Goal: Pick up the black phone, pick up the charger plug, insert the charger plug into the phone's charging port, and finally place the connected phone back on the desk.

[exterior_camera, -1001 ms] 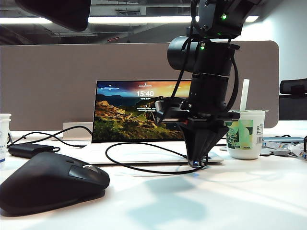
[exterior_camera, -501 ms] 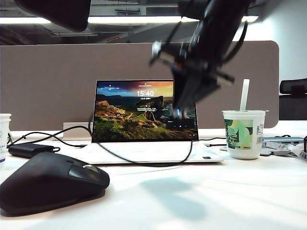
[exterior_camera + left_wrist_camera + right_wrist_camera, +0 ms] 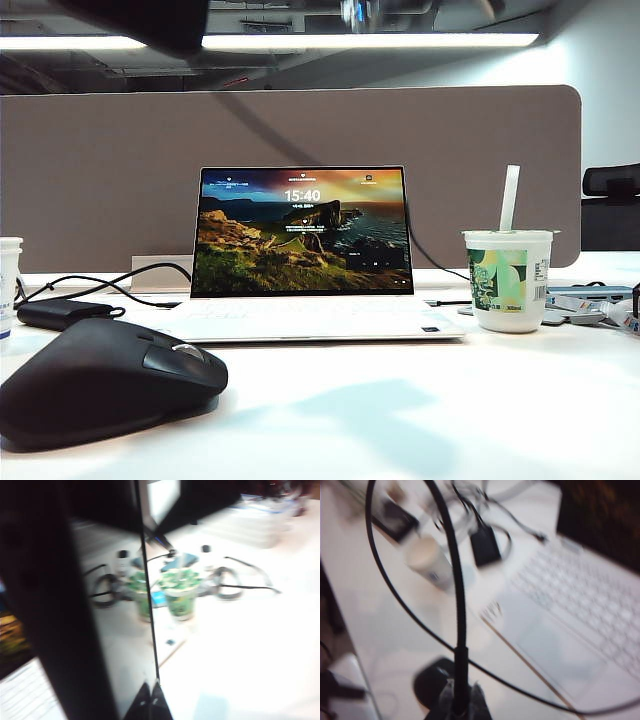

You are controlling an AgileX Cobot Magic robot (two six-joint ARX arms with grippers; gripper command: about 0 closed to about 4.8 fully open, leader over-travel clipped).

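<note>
Both arms are up off the tabletop (image 3: 480,400) here. In the left wrist view the left pincer (image 3: 151,700) has its fingertips pressed together on the edge of the black phone (image 3: 65,605), which fills that side of the shot as a big dark slab with glossy glass mirroring the room; in the exterior view it's only the dark shape in the top left corner. The right pincer (image 3: 460,700) is clamped on the charger plug at the end of the thin black cable, with the cable (image 3: 415,615) looping out in a wide arc over the tabletop; the connector tip itself is hidden between the fingers. That pincer is only a blur at the top edge of the exterior view. Down on the tabletop there's plenty of clutter: an open laptop (image 3: 300,255) showing a landscape lock screen in the middle, a bulbous black mouse (image 3: 105,380) up front on the left, a small black power brick (image 3: 58,313) with its cord behind it, and a green-labelled cup with a straw (image 3: 510,275) to the right of the laptop. A grey-brown partition (image 3: 100,170) backs it all. Both wrist views are pretty smeared.
</note>
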